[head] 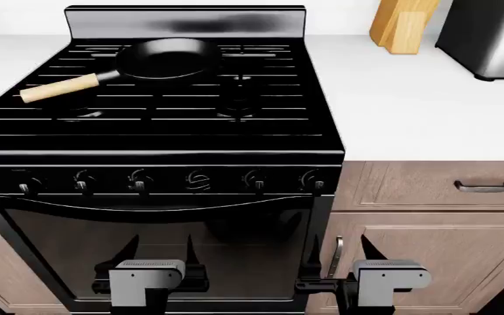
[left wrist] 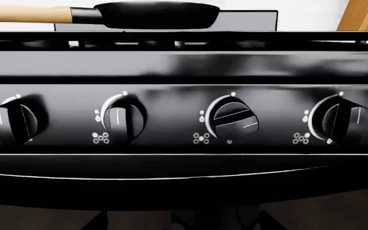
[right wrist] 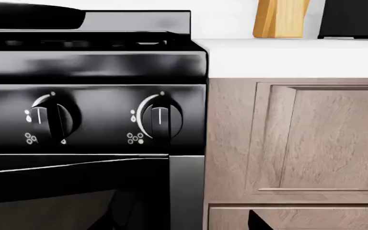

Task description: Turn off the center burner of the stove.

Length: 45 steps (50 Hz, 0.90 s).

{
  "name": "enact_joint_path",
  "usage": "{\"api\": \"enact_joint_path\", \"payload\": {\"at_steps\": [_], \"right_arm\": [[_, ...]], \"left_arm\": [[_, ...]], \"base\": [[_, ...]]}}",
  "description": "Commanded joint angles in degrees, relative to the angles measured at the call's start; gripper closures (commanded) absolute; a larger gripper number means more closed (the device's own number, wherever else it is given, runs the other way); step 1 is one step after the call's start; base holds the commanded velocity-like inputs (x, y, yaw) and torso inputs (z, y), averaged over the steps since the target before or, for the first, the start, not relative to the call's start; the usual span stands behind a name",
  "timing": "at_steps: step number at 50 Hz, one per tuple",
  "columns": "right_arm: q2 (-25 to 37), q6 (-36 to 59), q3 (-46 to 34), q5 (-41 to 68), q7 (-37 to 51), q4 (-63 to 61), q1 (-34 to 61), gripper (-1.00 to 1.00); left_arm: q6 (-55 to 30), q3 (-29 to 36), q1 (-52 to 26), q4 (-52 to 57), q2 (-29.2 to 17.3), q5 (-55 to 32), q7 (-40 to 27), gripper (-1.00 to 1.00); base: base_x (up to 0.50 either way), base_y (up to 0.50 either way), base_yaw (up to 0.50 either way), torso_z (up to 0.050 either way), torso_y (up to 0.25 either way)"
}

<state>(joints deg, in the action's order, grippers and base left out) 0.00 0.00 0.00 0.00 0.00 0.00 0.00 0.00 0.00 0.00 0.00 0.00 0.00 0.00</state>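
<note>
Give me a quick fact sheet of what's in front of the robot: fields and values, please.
appliance: black stove with an oven door
on top: black pan with a wooden handle, toward the back
knobs: a row along the front; one knob is turned sideways, the others near it point upright
right of stove: white counter over wooden cabinets
on counter: wooden block, metal appliance
left gripper: open, low before the oven door, holding nothing
right gripper: open, holding nothing
</note>
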Motion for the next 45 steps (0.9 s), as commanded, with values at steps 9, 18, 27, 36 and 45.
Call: {"api": "enact_joint_path", "payload": {"at_steps": [9,18,27,36,45], "right_arm": [[2.35,0.53,-2.74,2.18,3.19,0.35,-0.06,-1.0],[3.33,0.58,-3.88,3.0,4.35,0.19,-0.03,-1.0],[4.08,0.63,-4.8,3.63,5.15,0.35,0.12,-1.0],[4.65,0.45,-5.52,4.24,5.84,0.57,0.27,-1.0],[5.07,0.26,-6.07,4.93,6.45,0.88,0.48,-1.0]], "left_arm": [[0.26,2.91,-0.04,-0.66,-2.36,-2.22,-2.49,-1.0],[-0.01,3.93,-0.09,-0.69,-3.26,-3.49,-3.52,-1.0],[-0.2,4.98,-0.12,-1.02,-4.03,-3.96,-4.38,-1.0],[-0.13,5.71,-0.13,-1.19,-4.63,-4.45,-5.15,-1.0],[-0.3,6.55,-0.36,-1.48,-5.17,-4.88,-5.74,-1.0]], "base": [[0.0,0.0,0.0,0.0,0.0],[0.0,0.04,0.0,0.0,0.0],[0.0,0.11,0.0,0.0,0.0],[0.0,0.12,0.0,0.0,0.0],[0.0,0.12,0.0,0.0,0.0]]}}
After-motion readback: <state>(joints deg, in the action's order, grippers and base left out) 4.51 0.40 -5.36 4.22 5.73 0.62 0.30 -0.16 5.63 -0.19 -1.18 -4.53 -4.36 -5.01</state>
